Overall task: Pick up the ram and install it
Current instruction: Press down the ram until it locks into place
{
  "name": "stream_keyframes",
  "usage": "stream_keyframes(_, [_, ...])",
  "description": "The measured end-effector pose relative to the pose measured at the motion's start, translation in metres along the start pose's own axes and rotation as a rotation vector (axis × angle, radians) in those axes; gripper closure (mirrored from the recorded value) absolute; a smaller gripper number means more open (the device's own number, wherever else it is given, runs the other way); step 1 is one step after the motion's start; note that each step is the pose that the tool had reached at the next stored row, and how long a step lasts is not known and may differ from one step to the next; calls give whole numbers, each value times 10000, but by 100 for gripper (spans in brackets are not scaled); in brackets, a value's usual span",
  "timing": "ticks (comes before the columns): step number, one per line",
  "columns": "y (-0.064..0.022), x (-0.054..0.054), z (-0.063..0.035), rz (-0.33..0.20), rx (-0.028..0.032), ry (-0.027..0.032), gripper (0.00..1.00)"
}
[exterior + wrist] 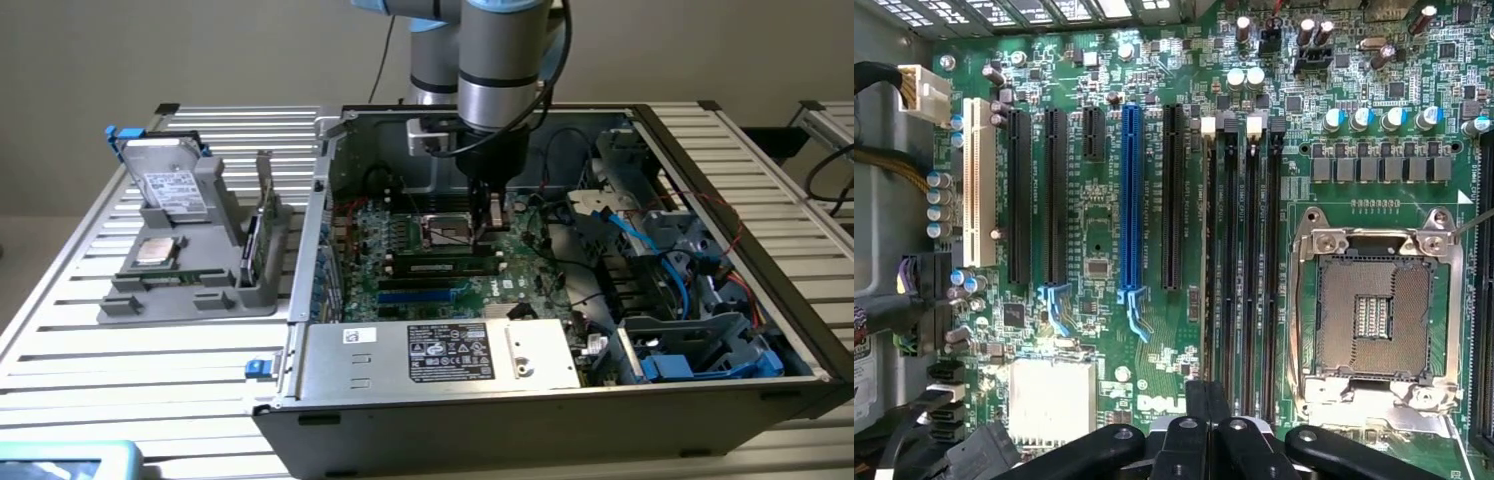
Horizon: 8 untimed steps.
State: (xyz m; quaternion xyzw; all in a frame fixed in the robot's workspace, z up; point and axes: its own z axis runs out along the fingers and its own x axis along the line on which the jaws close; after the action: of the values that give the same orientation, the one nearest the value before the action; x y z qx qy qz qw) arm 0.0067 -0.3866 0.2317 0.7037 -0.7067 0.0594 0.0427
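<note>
Exterior view shows the claw (487, 228) shut tight, holding nothing I can see, with the ram (447, 268) close beside it, so any push should go straight down, gently.

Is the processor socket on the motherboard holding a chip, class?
No. In the wrist view the processor socket lies bare inside its metal frame, its contact grid exposed with no chip seated.

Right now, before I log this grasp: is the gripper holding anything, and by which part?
It is holding nothing: the gripper is shut over the memory slots.
</note>
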Motion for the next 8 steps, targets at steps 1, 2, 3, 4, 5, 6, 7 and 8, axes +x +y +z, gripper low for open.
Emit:
stream_keyframes(1, [2, -7, 2, 0, 0, 2, 89])
stream_keyframes(2, [2, -9, 5, -1, 1, 2, 89])
stream_keyframes(3, [4, -10, 9, -2, 1, 2, 89])
stream_keyframes(4, [4, -11, 13, -1, 0, 5, 89])
stream_keyframes(5, [5, -12, 20, -2, 0, 7, 89])
stream_keyframes(6, [5, -13, 27, -1, 0, 8, 89])
stream_keyframes(7, [5, -15, 33, -1, 0, 7, 89])
stream_keyframes(8, [6, -16, 38, -1, 0, 6, 89])
